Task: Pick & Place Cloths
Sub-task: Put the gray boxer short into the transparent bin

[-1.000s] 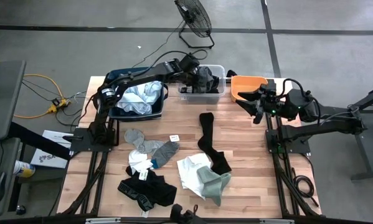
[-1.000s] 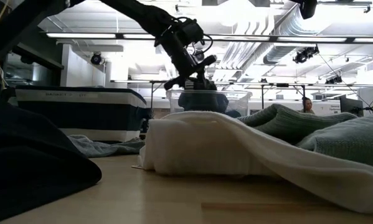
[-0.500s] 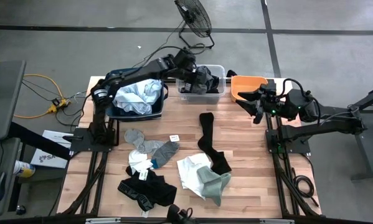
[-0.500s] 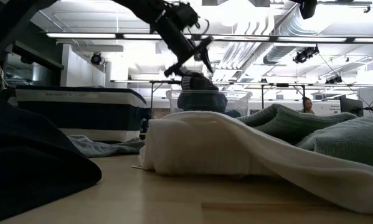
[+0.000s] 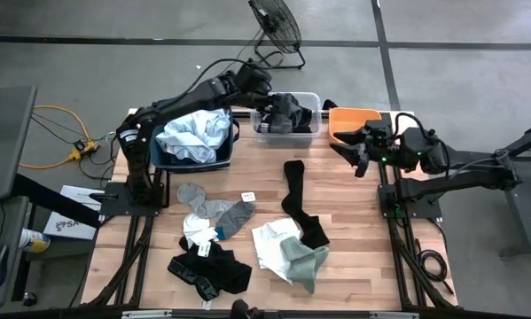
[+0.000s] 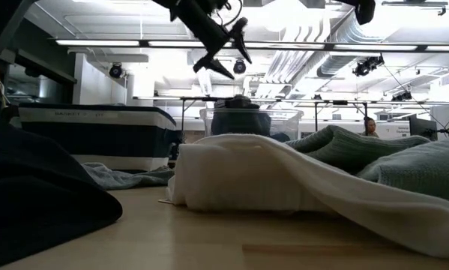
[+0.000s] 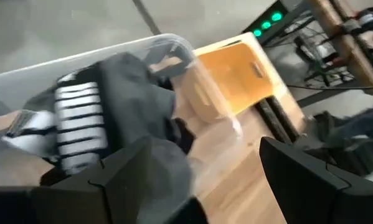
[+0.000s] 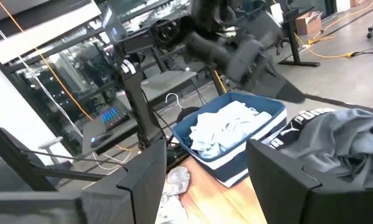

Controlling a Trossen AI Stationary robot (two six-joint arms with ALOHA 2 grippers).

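Observation:
My left gripper (image 5: pixel 263 89) hangs open above the clear tub (image 5: pixel 311 133) at the table's far edge, holding nothing; in the low view it (image 6: pixel 225 54) is well above the tub. A dark grey cloth with a striped band (image 7: pixel 80 118) lies heaped in that tub (image 7: pixel 164 42). Pale blue cloths (image 5: pixel 194 137) fill the navy bin (image 5: pixel 163 162). Loose on the table lie a long black sock (image 5: pixel 296 202), grey socks (image 5: pixel 216 211), white and green cloths (image 5: pixel 292 252) and a black cloth (image 5: pixel 210 271). My right gripper (image 5: pixel 357 152) waits open at the right edge.
An orange tub (image 5: pixel 352 124) stands right of the clear tub, just ahead of my right gripper. A floor fan (image 5: pixel 274 27) stands beyond the far edge. Bare wood shows in the middle right (image 5: pixel 354 213). In the low view, white cloth (image 6: pixel 246 172) fills the foreground.
My left gripper has opened and let go of the dark grey cloth, which has dropped into the clear tub and settled there. The gripper has then risen clear of the tub.

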